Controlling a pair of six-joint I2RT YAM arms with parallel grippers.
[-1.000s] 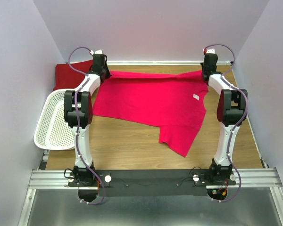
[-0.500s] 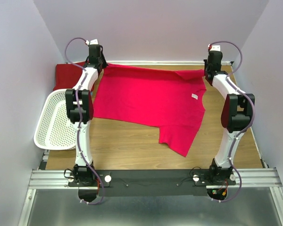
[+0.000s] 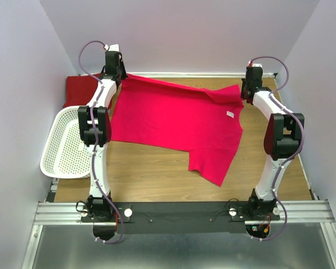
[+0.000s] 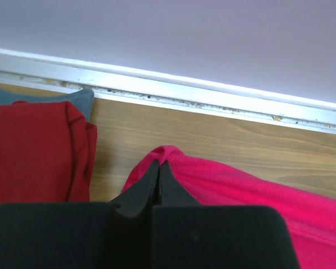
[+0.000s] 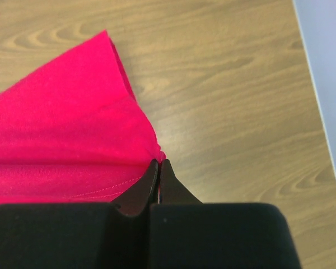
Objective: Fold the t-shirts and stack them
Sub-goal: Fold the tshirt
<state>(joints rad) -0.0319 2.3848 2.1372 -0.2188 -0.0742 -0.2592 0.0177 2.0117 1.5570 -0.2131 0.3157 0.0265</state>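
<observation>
Across the middle of the top view, the crimson-pink t-shirt (image 3: 173,120) was spread out on the wooden table (image 3: 151,168). It lay mostly flat, with one sleeve poking down toward the lower middle of the frame and a small white tag (image 3: 233,115) showing near its right edge.

You had both far corners in hand. The left gripper (image 4: 158,164) was clamped shut on a little peak of pink fabric at the shirt's upper left corner. The right gripper (image 5: 158,162) was pinched closed on the edge at the upper right, cloth bunched into creases right at the fingertips. That left the shirt's top edge running between your two arms, close to the back wall.

Off in the upper left corner sat the darker red t-shirt (image 3: 81,88), looking already folded. In the left wrist view a sliver of the teal t-shirt (image 4: 45,96) peeked out behind it. The white basket (image 3: 64,143) was just below that pile, along the left edge.

My read: you were at the start of the first fold on the pink one, edge gripped but not yet carried over. For the next move I'd bring both grippers toward the bottom of the frame together at the same pace. Keeping that edge taut should let it land square on the near half. The loose sleeve at the bottom will probably need tucking in afterwards. Then the shirt can go on the red pile.
</observation>
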